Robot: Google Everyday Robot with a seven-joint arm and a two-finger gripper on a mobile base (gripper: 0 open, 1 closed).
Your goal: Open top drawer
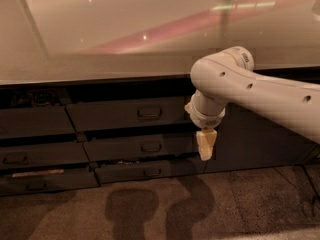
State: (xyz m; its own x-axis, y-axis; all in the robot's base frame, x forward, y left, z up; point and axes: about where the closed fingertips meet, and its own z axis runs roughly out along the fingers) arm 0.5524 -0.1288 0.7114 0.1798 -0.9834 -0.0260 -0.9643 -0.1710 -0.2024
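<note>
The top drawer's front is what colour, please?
The top drawer is dark grey, per the camera view; the gripper hangs below its right end.

The top drawer lies under the counter, above the middle drawer and the bottom drawer. The gripper hangs before the right end of the middle drawer. Other drawers stand to the left.

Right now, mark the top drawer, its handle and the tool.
top drawer (pixel 102 116): camera view, flat front panel.
handle (pixel 149 113): camera view, pull's middle.
tool (pixel 205 154): camera view, its tip, below and right of the handle.
</note>
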